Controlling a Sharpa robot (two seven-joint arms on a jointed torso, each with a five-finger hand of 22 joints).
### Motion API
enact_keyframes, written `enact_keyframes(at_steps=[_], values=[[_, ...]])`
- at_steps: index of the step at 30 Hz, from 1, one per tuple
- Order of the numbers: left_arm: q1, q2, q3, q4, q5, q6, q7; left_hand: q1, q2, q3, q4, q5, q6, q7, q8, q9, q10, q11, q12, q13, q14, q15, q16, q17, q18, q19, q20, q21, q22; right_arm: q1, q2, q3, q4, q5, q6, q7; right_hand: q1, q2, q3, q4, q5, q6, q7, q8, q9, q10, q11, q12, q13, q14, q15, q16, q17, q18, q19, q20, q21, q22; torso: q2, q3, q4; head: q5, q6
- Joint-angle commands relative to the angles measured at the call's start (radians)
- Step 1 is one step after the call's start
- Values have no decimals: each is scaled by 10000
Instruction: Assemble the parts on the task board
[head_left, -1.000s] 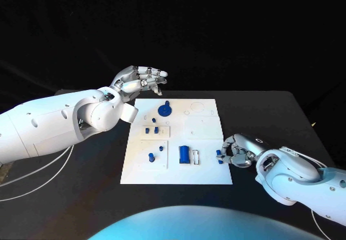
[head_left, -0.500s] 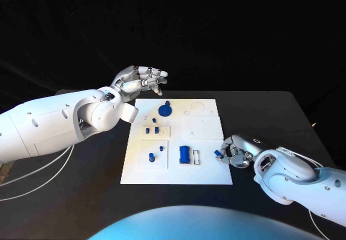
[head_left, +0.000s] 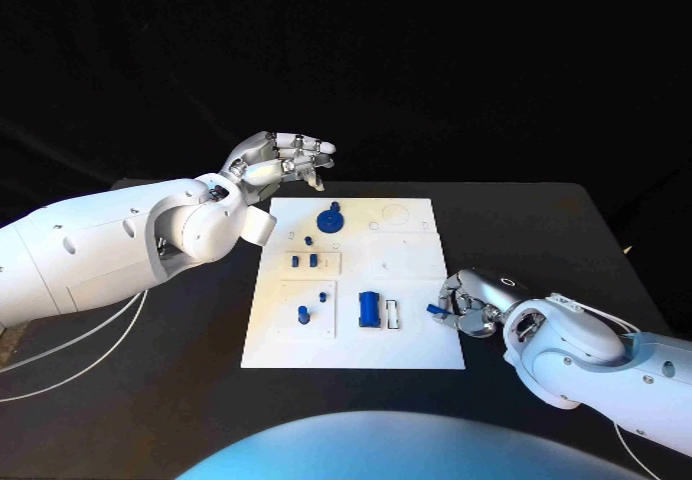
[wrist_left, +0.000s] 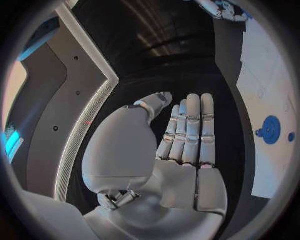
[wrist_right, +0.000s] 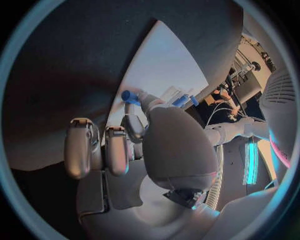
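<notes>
A small blue part (head_left: 434, 309) is pinched at the fingertips of the right robot hand (head_left: 464, 303), just at the right edge of the white task board (head_left: 418, 345), low over the black counter (head_left: 548, 230). In the right wrist view the blue part (wrist_right: 129, 95) stands out beyond the fingertips (wrist_right: 134, 121), so the hold looks short and near one end; I judge it can tilt easily.

To do this step well, the robot hand should carry the piece slowly over the board, keep it upright, and line it with its seat before pressing down. Which seat it belongs to I cannot tell. A larger blue block (head_left: 371, 308) and a white slot lie near, and they must not be pushed.

The left robot hand (head_left: 283, 157) hangs above the far left corner of the board, fingers apart, holding nothing; the round blue piece (head_left: 332, 219) is below it.
</notes>
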Motion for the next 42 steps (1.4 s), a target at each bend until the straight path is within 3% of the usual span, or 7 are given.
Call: enact_keyframes(at_steps=[1,6,10,20,30,37,42], values=[[5,4,4,30,-16,120,52,-36,29,-2,47,51,-87,-12,-58,17,-77,-24,52,9,-43,14,45,-8,134,54,42,-72,-19,-120,25,-91,-30,-245,505,-299,264,95,583,-203,302,159,-31,54,38,-12,-84,63,24,664,-77,-51,543,-26,351,-70,65,2060,-5,-3,10,-13,2],[5,3,4,30,-16,112,52,-25,33,4,43,52,-87,-13,-58,18,-78,-25,55,9,-45,13,46,-8,135,57,41,-74,-20,-113,1,-89,136,-190,81,-314,185,98,1292,-459,613,218,-96,141,122,86,-132,148,95,673,-114,-42,580,-38,376,-102,122,2076,-3,-8,3,-13,2],[5,9,4,28,-16,108,53,-25,33,4,43,52,-87,-13,-58,18,-78,-25,55,9,-45,13,46,-8,135,57,41,-74,-20,-10,-7,-83,348,57,-334,-252,-345,121,1865,-569,855,71,-101,303,344,232,-152,242,170,687,-127,-24,632,-58,416,-124,219,2102,5,-2,4,-7,2],[5,22,3,31,-16,127,56,-25,33,4,43,52,-87,-13,-58,18,-78,-25,55,9,-45,13,46,-8,135,57,41,-74,-20,246,459,-74,692,1198,-1137,288,-862,124,2182,-566,948,15,-108,415,491,309,-145,306,232,690,-132,-24,637,-57,418,-127,217,2101,13,16,-6,-47,2],[5,15,3,47,-16,142,59,0,37,14,33,52,-87,-13,-58,24,-82,-26,62,10,-47,10,48,-9,135,70,37,-78,-25,239,930,-73,431,1514,-784,423,-1171,112,2262,-524,917,-1,-101,452,545,327,-138,324,257,693,-129,-21,648,-60,422,-126,231,2105,24,8,5,-30,2],[5,9,3,56,-16,146,54,0,37,14,33,52,-87,-13,-58,24,-82,-26,62,10,-47,10,48,-9,135,70,37,-78,-25,181,1163,-74,205,1297,-53,413,-2128,273,2246,-34,423,179,-141,526,599,577,-169,724,573,757,-148,112,943,-112,512,-139,504,2177,18,27,-4,-18,2],[5,3,3,59,-16,152,49,0,37,14,33,52,-87,-13,-58,24,-82,-26,62,10,-47,10,48,-9,135,70,37,-78,-25,154,1285,-74,86,1147,223,294,-2460,276,2184,134,299,298,-174,562,612,705,-195,947,753,754,-168,114,947,-116,520,-154,531,2182,14,14,-1,-19,2]])
